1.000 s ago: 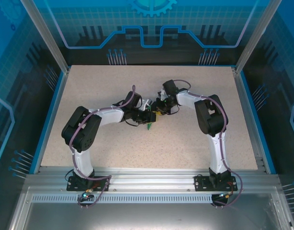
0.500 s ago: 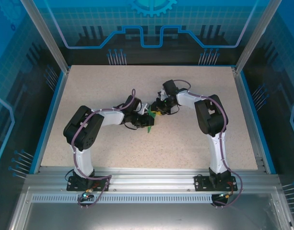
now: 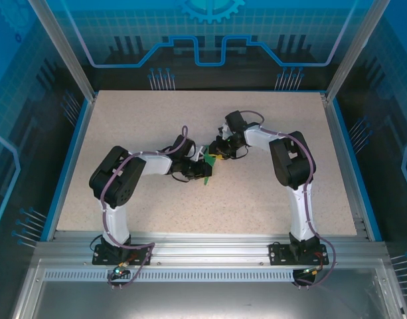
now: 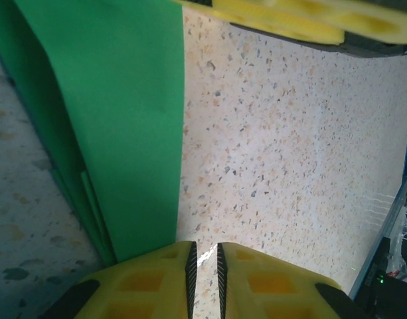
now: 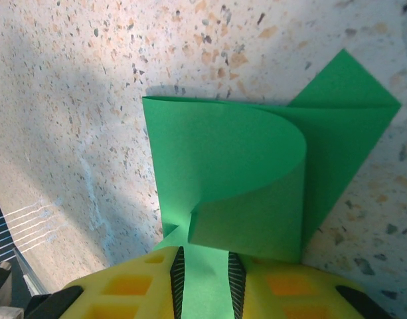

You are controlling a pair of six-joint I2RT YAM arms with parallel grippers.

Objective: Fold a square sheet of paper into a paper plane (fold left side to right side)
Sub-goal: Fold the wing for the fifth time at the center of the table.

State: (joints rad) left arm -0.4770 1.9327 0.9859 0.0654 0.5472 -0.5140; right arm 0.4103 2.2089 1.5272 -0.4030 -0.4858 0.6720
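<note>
The table [image 3: 123, 126] carries everything, and the work sits near its middle, slightly toward the far edge. The left arm [image 3: 127, 174] and right arm [image 3: 291, 159] both bend inward so their tips meet over one spot; that probably lets one end anchor the sheet while the other works the fold.

The paper [image 5: 223, 153] is already a smaller, layered green shape. One flap is curled over in a soft loop, not yet pressed flat, and a pointed corner sticks out beyond it on the table. From above it shows as a small green sliver between the two tips.

The right gripper [image 5: 204, 258] rests part open over the paper, with green filling the slot between its jaws. It seems placed to hold the layers so that the loop cannot spring back.

The left gripper [image 4: 203, 251] has its jaws drawn almost together, with bare table showing through the slit. The paper's edge runs down to one finger, but whether it is pinched I cannot tell. It looks placed to press the crease.
</note>
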